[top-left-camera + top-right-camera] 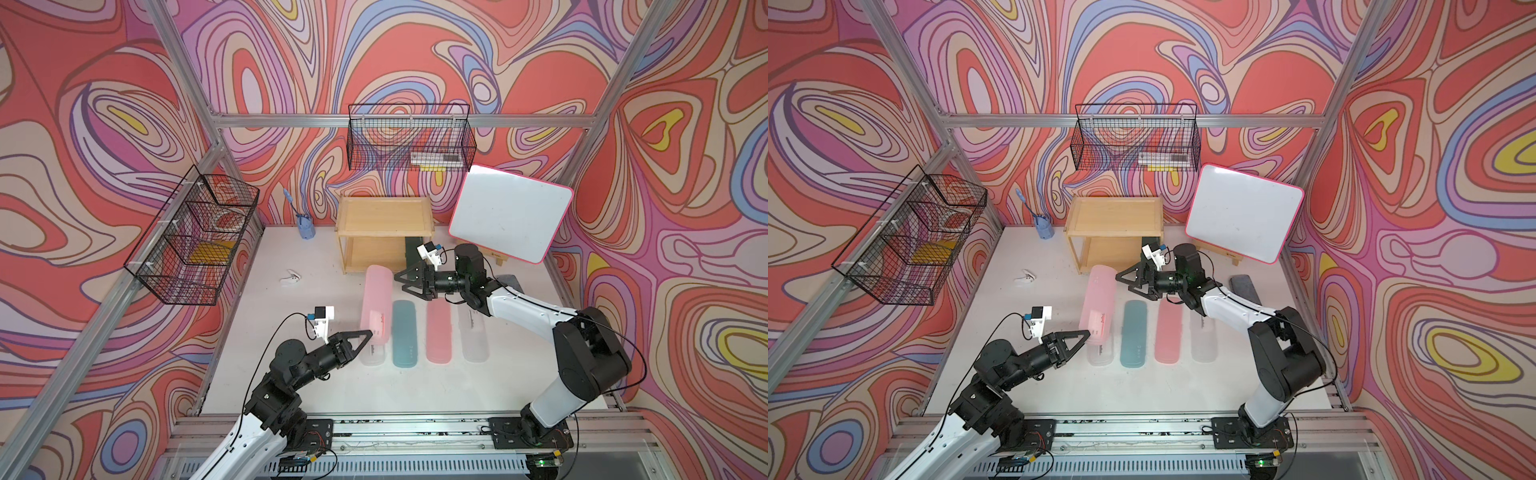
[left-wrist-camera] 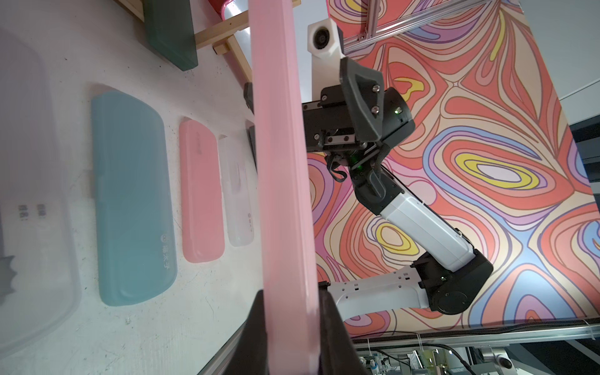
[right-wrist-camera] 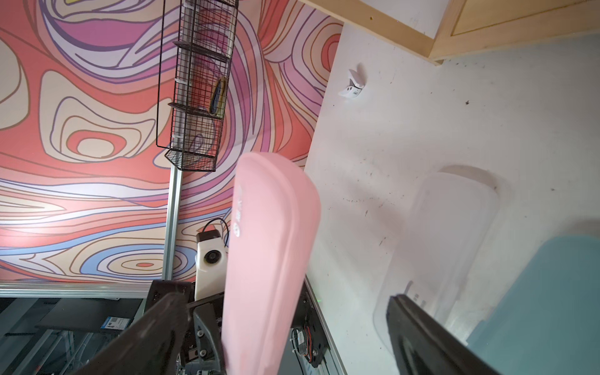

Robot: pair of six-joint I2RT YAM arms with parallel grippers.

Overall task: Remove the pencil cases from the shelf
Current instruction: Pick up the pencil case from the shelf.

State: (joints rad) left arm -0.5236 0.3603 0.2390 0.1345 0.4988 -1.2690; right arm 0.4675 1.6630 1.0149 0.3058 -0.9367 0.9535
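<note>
Left gripper [image 1: 365, 333]: jaws closed on held pink case [image 1: 376, 299], tilted above the worktop [image 1: 291, 374]. Right gripper [image 1: 400, 282]: jaws wide, empty, beside that case's far end. Laid in a row we count whitish case [image 1: 372, 358], teal case [image 1: 404, 334], flat pink case [image 1: 438, 332], second whitish case [image 1: 473, 332]. Shelf [image 1: 382, 214] top tray bare; dark green case [image 2: 172, 32] at its lower tier, on or off we cannot tell, likely the last. Writing: white logo and characters on teal, unreadable to us.
</note>
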